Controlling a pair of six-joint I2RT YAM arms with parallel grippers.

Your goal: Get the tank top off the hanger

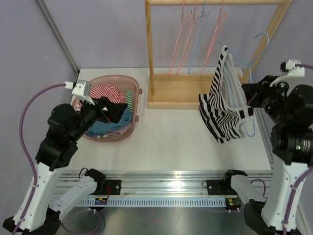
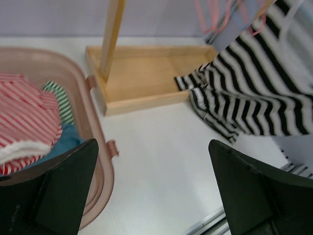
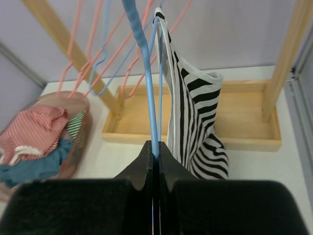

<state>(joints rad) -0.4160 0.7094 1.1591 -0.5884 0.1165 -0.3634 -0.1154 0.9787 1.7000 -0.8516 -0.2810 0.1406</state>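
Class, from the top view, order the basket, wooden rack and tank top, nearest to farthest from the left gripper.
1. The basket, under the left gripper, left side.
2. The wooden rack, centre back.
3. The tank top, far right, on the hanger.

Left wrist view crops the tank top (image 2: 254, 93).

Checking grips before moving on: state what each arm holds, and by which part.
Right gripper, jaws shut, pinches the hanger by a wire of its frame; the tank top hangs from it. Left gripper is open, holding nothing.
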